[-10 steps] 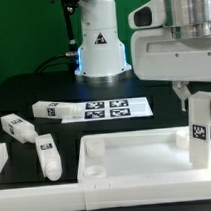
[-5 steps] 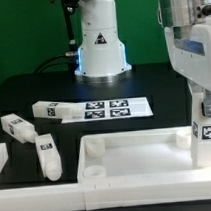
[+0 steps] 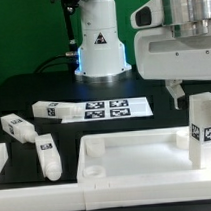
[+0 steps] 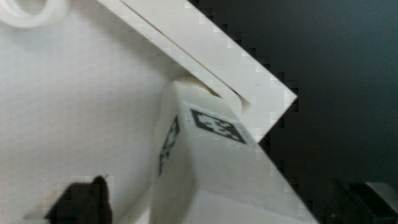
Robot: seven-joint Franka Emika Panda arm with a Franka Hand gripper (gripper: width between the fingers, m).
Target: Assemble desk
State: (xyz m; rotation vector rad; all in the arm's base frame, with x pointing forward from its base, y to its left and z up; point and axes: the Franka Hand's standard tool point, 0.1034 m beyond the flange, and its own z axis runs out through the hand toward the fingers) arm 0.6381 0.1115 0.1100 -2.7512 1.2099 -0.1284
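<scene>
The desk's large white panel (image 3: 136, 157) lies at the front with its rim up. One square leg (image 3: 204, 128) with a black-and-white tag stands upright in the panel's corner at the exterior view's right. My gripper (image 3: 191, 89) hangs just above the leg's top, open, with one light grey finger (image 3: 175, 93) showing beside it. In the wrist view the tagged leg (image 4: 222, 125) lies between my gripper's (image 4: 228, 203) spread fingertips (image 4: 80, 200), and neither fingertip touches it.
Three loose tagged legs lie on the black table at the exterior view's left: one (image 3: 56, 111) by the marker board (image 3: 119, 109), one (image 3: 16, 125) further left, one (image 3: 48, 155) beside the panel. The robot's base (image 3: 98, 39) stands behind.
The jaws have opened off the upright leg. The leg stays standing in its corner.
</scene>
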